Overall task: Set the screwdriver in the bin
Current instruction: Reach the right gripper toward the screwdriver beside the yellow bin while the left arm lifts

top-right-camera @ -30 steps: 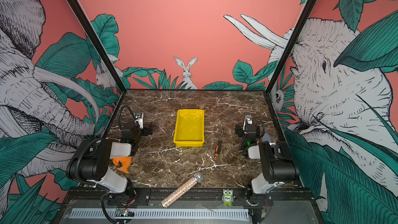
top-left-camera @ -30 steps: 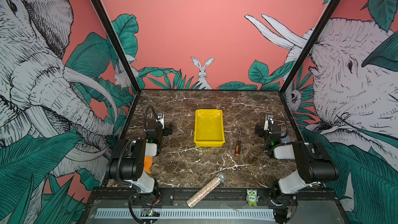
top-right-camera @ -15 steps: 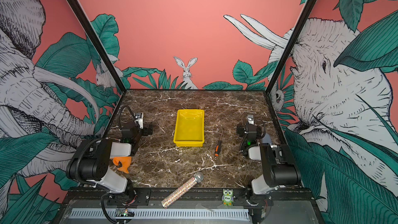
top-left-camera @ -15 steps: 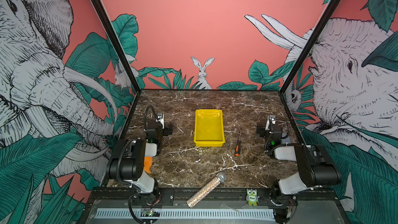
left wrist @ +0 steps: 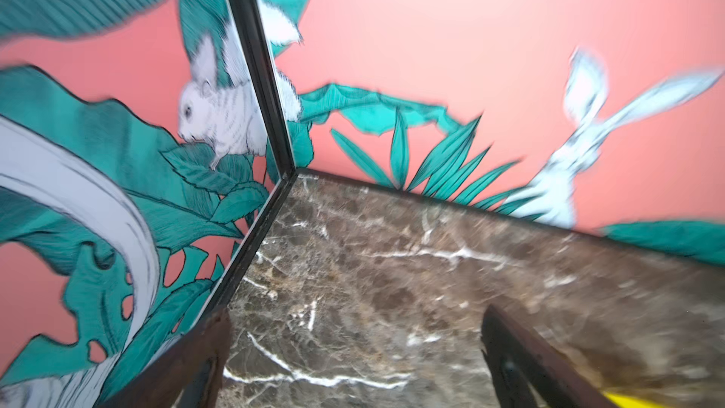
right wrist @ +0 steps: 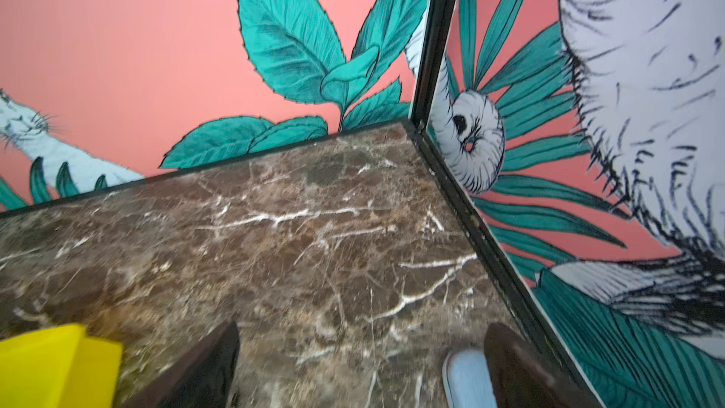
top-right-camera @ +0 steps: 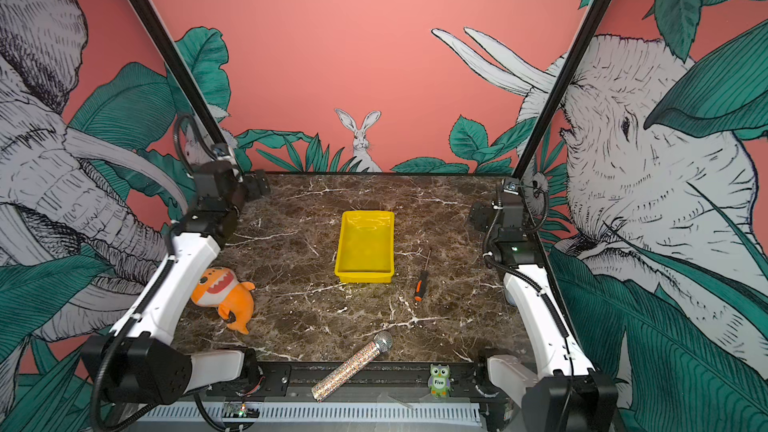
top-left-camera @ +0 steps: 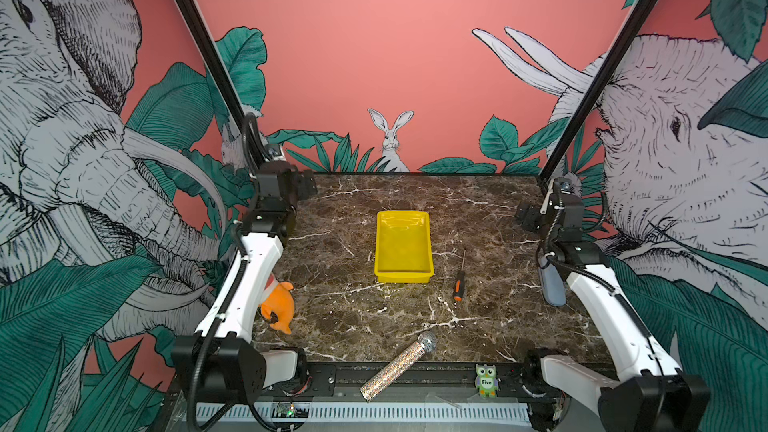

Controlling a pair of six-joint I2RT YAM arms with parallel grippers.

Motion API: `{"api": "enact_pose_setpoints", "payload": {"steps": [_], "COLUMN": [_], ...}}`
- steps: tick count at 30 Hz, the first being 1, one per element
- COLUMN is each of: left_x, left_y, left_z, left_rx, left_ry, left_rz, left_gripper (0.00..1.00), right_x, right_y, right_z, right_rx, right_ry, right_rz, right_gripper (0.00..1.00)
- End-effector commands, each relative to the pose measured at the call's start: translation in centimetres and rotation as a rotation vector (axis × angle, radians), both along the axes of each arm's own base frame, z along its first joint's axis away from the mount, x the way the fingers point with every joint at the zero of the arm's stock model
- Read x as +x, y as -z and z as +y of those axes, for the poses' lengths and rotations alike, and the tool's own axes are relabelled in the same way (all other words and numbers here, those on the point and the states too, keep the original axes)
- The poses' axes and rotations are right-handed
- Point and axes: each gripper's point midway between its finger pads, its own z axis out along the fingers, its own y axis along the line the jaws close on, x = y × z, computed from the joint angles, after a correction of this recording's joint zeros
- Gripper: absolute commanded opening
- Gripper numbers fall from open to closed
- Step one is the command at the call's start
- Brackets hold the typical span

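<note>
The screwdriver (top-left-camera: 458,286) (top-right-camera: 420,288), with a black-and-orange handle and a thin shaft, lies flat on the marble just right of the bin, shaft pointing to the back wall. The bin (top-left-camera: 402,278) (top-right-camera: 365,278) is a shallow yellow tray at mid-table with nothing in it; a corner of it shows in each wrist view (left wrist: 627,402) (right wrist: 51,366). My left gripper (top-left-camera: 306,187) (top-right-camera: 258,184) (left wrist: 355,351) hangs open near the back left corner. My right gripper (top-left-camera: 525,218) (top-right-camera: 478,216) (right wrist: 361,363) is open at the right edge, behind the screwdriver and holding nothing.
An orange shark plush (top-left-camera: 279,305) (top-right-camera: 224,293) lies by the left arm. A glittery microphone (top-left-camera: 399,367) (top-right-camera: 353,365) overhangs the front edge, with a green owl figure (top-left-camera: 486,380) (top-right-camera: 439,380) near it. A pale blue oblong thing (top-left-camera: 552,286) (right wrist: 467,378) lies under the right arm.
Both arms have lifted from their low folded pose, the left one more. Their grippers now sit higher and farther back. The screwdriver and bin have not moved.
</note>
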Motion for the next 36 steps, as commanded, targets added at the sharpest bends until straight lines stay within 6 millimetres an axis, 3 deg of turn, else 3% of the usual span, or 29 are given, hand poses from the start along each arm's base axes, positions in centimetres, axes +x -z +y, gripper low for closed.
{"api": "enact_pose_setpoints", "payload": {"steps": [1,5,16,22,29,36], "left_x": [-4.3,-3.7,-3.8,-3.6,-3.6,-3.8], "left_y": [5.7,6.8,13.1,14.2,13.7,13.5], "left_z": [-2.3,-6.1,-11.0,-12.3,-12.1,-11.8], "left_rx": [-0.162,-0.230,-0.135,-0.203,-0.201,-0.187], "left_ry": [0.069,0.280,0.416,0.446,0.439,0.435], "left_rz": [0.360,0.396,0.500,0.549,0.526,0.522], "left_gripper": [1.00,1.00,1.00,1.00,1.00,1.00], "right_x": [-3.7,-5.4,-9.5,-10.3,-10.2,-10.7], "right_y": [4.1,5.5,15.3,19.3,21.7,23.1], "right_z": [3.0,6.7,15.9,19.0,20.2,18.9], "right_rx": [0.091,0.078,0.118,0.126,0.144,0.101], "right_ry": [-0.065,-0.138,-0.258,-0.292,-0.295,-0.234], "right_rz": [0.272,0.359,0.585,0.675,0.720,0.768], "right_gripper": [0.95,0.94,0.92,0.88,0.83,0.79]}}
